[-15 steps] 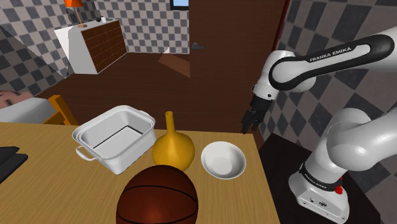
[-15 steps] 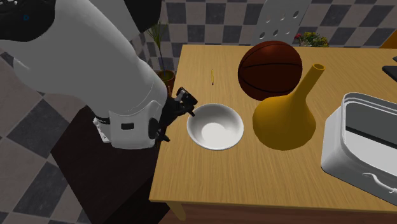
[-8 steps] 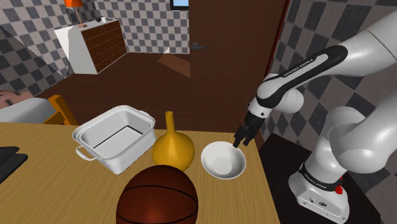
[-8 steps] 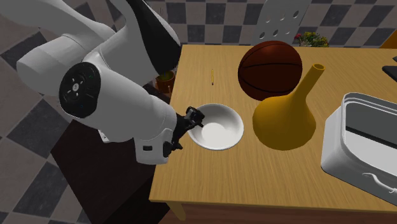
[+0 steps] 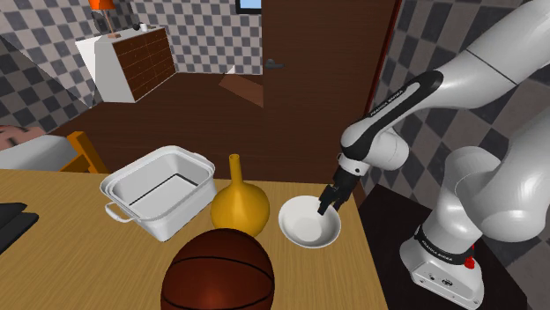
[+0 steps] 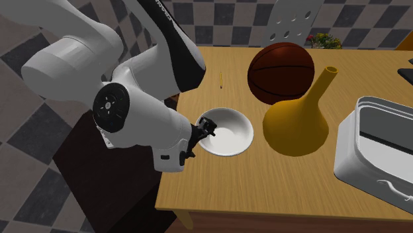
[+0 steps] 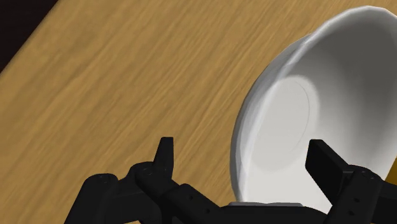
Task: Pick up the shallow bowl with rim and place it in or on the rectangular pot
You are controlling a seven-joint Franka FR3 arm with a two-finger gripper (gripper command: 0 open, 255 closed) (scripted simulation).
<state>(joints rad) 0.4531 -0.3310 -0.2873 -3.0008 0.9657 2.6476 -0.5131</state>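
A white shallow bowl (image 5: 307, 224) (image 6: 226, 133) (image 7: 299, 108) sits on the wooden table near its edge by the stand. My black gripper (image 5: 324, 209) (image 6: 206, 127) (image 7: 245, 162) is open and low over the bowl's rim on the stand side. In the wrist view one finger (image 7: 164, 158) is outside the bowl over the table, the other finger (image 7: 323, 163) is over the bowl's inside, and neither touches the rim. The white rectangular pot (image 5: 159, 189) (image 6: 378, 149) with side handles stands empty further along the table.
A yellow long-necked vase (image 5: 239, 204) (image 6: 298, 119) stands between bowl and pot. A brown basketball (image 5: 220, 271) (image 6: 280, 73) rests beside the vase. A small pencil (image 6: 220, 81) lies near the table's edge (image 6: 173, 159). A door and a white cabinet (image 5: 123, 62) stand beyond.
The arm has swung down and toward the table. The open gripper has dropped from beside the table's edge to the bowl's rim. The bowl has not moved.
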